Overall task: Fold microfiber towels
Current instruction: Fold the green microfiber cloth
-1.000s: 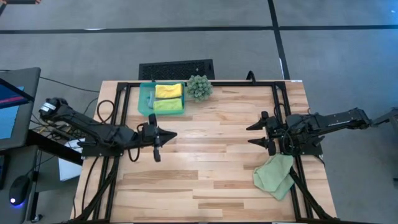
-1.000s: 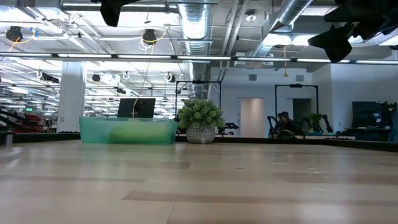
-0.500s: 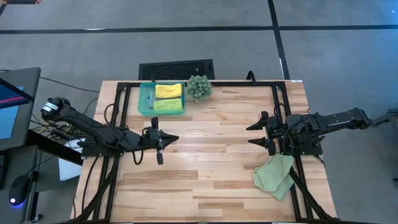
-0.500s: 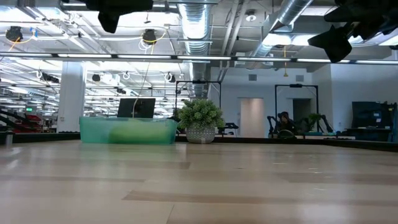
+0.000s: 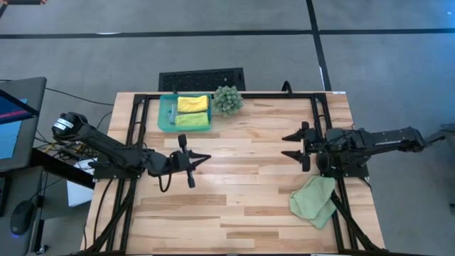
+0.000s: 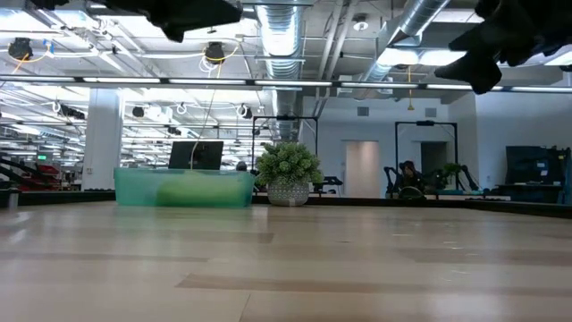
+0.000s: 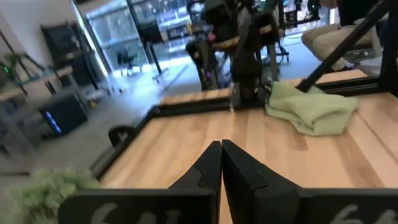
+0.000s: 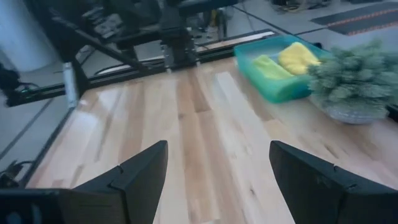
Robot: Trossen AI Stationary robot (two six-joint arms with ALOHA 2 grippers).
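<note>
On the left of the worktop (image 5: 234, 206) the left gripper (image 5: 201, 158) hangs above bare wood with its jaws pressed together and nothing between them — the left wrist view shows the two dark fingers (image 7: 211, 165) meeting at the tips. Farther back, left of centre, the teal tray (image 5: 165, 114) holds two cloths already folded small: the yellow towel (image 5: 192, 104) at the far side and the lime green towel (image 5: 192, 120) just nearer, with the spiky plant (image 5: 227, 99) standing beside the tray on its right. Toward the right, the right gripper (image 5: 286, 145) hovers over bare boards with its jaws spread wide and empty. Near the right front corner the pale sage towel (image 5: 314, 200) lies in a loose crumpled heap, partly over the dark frame rail — not yet folded. By my reckoning two towels are done and stowed, this one remains to be flattened and folded, and a blue-grey cloth shows at the left side of the tray.
</note>
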